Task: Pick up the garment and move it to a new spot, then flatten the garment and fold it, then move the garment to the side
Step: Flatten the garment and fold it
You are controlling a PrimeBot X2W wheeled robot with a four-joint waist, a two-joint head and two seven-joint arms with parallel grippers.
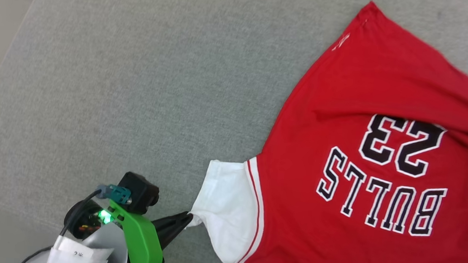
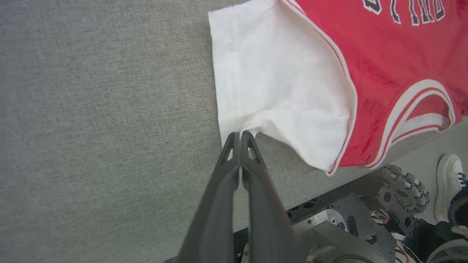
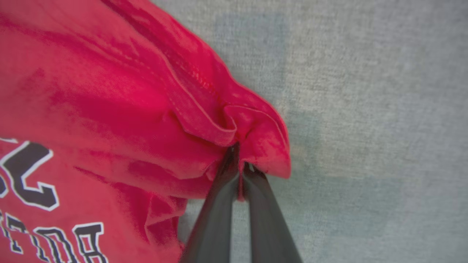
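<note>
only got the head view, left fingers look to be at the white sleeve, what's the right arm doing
Observer: The right gripper has its fingers shut on a bunched red edge of the garment.
Operator: is the left really pinching or just touching
Observer: Pinching. The left gripper has its fingers shut on the corner of the white sleeve, which puckers toward them.
Operator: anything by the base
Observer: A person's white shoe stands beside the robot's wheel.
</note>
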